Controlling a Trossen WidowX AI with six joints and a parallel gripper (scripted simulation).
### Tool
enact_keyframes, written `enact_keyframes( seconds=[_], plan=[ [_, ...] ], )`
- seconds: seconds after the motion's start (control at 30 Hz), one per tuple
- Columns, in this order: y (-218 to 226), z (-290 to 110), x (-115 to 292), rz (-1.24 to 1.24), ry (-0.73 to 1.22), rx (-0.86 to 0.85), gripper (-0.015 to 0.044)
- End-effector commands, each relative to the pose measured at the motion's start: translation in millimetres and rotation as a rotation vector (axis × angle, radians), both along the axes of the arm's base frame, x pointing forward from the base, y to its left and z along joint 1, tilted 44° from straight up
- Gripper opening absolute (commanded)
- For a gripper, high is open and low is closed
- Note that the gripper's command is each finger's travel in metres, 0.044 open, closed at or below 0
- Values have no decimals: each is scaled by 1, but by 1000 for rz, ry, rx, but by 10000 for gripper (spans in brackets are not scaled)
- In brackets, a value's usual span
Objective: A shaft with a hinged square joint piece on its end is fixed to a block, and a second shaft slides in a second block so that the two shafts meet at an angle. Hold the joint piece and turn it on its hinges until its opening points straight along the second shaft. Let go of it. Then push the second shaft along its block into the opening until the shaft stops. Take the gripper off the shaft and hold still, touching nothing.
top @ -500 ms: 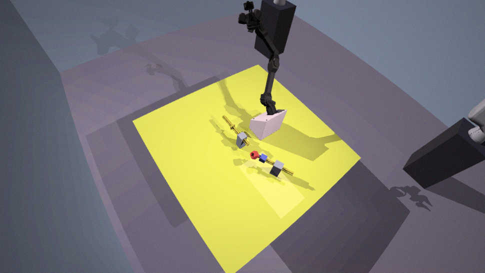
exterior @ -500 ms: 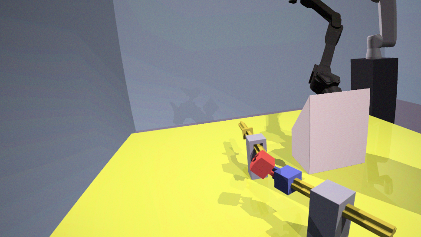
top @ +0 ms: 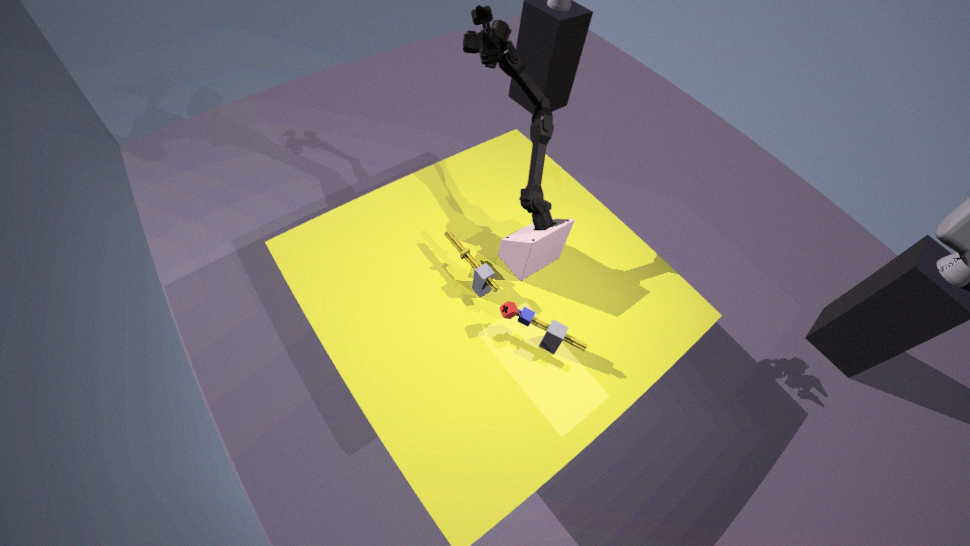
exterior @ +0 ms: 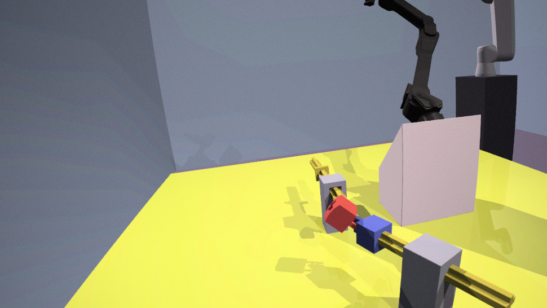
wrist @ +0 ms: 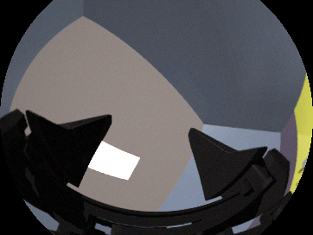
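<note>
Gripper: raised high, far from the mat, fingers spread, empty. Red joint and both shafts lay untouched below.

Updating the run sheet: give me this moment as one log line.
end effector: open, empty, raised far above the mat | red joint piece: untouched, not yet aligned | sliding shaft: not inserted | phase: pre-approach

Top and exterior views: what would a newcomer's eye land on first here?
The bright yellow square mat dominates, with the red hinged joint piece and blue cube-shaped hub vivid near its middle, on a brass-coloured shaft through a grey block. High above, far from the parts, the black arm's gripper hangs open and empty, rising from a pale pink wedge-shaped base.
</note>
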State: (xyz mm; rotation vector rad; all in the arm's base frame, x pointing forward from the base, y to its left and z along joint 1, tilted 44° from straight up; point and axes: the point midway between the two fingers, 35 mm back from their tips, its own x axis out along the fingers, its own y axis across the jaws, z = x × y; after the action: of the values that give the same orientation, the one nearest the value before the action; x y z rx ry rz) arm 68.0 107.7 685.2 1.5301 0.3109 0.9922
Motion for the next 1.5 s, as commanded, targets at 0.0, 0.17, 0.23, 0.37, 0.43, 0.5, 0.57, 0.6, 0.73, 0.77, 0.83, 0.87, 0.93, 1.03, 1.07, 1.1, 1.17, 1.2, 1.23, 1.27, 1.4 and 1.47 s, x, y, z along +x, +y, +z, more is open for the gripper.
enact_keyframes(
  seconds=[0.0, 0.17, 0.23, 0.37, 0.43, 0.5, 0.57, 0.6, 0.73, 0.77, 0.83, 0.87, 0.93, 1.03, 1.07, 1.1, 1.17, 1.2, 1.23, 1.27, 1.4, 1.47],
  plan=[
    [-9, -8, 46, -34, 62, 5, 440],
    [-9, -18, 70, -34, 87, -14, 440],
    [-7, -23, 76, -23, 93, -27, 440],
    [-9, -31, 102, -48, 125, -33, 440],
    [-9, -31, 110, -67, 110, -42, 440],
    [-10, -35, 122, -87, 112, -50, 440],
    [-11, -41, 140, -106, 142, -56, 440],
    [-11, -45, 148, -115, 159, -59, 440],
    [-9, -62, 181, -142, 215, -80, 440],
    [-8, -66, 188, -148, 230, -87, 440],
    [-6, -75, 204, -161, 258, -101, 440],
    [-5, -80, 211, -168, 272, -109, 440],
    [2, -94, 225, -152, 303, -126, 440],
    [13, -117, 248, -137, 357, -158, 440],
    [14, -123, 255, -146, 374, -167, 440],
    [15, -129, 262, -154, 390, -177, 440],
    [18, -142, 276, -166, 425, -196, 440],
    [20, -149, 283, -170, 443, -204, 440],
    [21, -156, 289, -174, 460, -213, 440],
    [23, -163, 295, -177, 478, -223, 440],
    [32, -192, 319, -190, 547, -263, 440],
    [33, -206, 329, -206, 577, -291, 440]
  ],
)
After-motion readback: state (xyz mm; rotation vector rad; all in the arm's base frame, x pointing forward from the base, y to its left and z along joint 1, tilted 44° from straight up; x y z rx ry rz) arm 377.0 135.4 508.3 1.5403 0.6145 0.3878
